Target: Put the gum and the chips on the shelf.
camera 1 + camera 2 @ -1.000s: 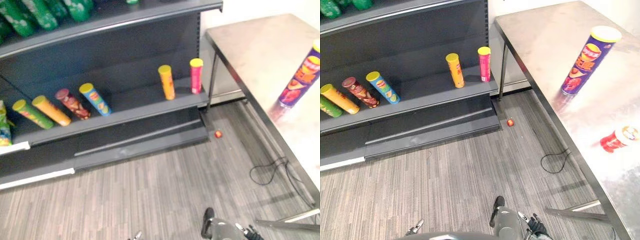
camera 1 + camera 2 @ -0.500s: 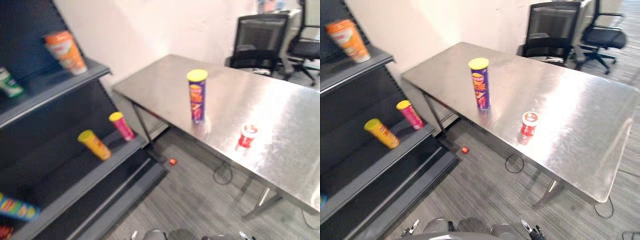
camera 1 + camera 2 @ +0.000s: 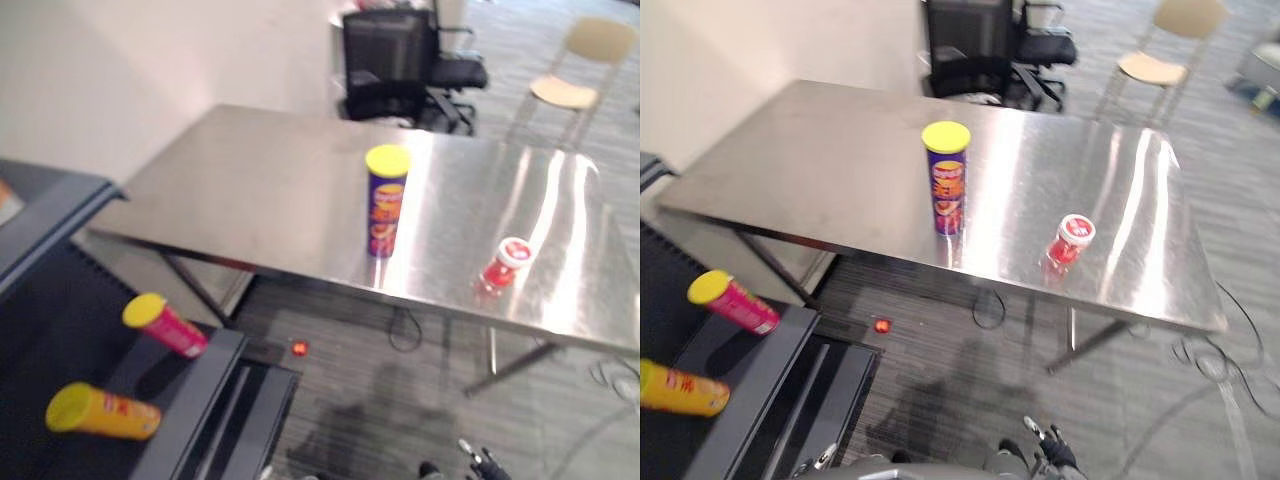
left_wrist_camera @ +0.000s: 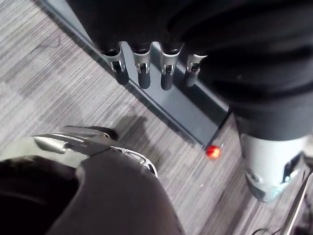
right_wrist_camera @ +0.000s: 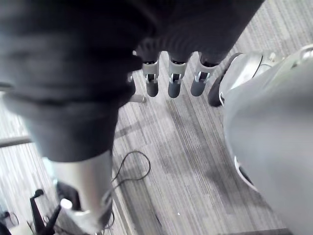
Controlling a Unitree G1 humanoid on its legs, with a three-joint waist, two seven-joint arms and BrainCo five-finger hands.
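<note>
The tall purple cardboard chips tube with a yellow lid point(image 3: 946, 180) stands upright on the brushed stainless-steel table point(image 3: 820, 170), well apart from the fingers of either hand. The gum, a small red tub with a white lid point(image 3: 1069, 241), stands on the same tabletop near the chips tube, on its right and not touching it. It too is far from any fingertip.

The left hand point(image 4: 166, 74) hangs over the grey striped carpet floor point(image 4: 44, 83). Its fingers point(image 4: 143, 74) are loosely straight in a row, with nothing between them and the thumb. Just past the fingertips runs the base of the dark grey metal shelf unit point(image 4: 181, 110). A small round red object point(image 4: 212, 152) lies on the carpet beyond them, by the corner of that base. The right hand point(image 5: 175, 83) likewise hangs above the carpet, with its fingers point(image 5: 152, 82) relaxed and empty.

On the shelf unit a pink tube with a yellow lid point(image 3: 732, 303) and a yellow tube point(image 3: 680, 390) rest apart from each other, far from both hands' fingers. Beyond the table stand a black office chair point(image 3: 970, 40) and a beige chair point(image 3: 1165, 45).
</note>
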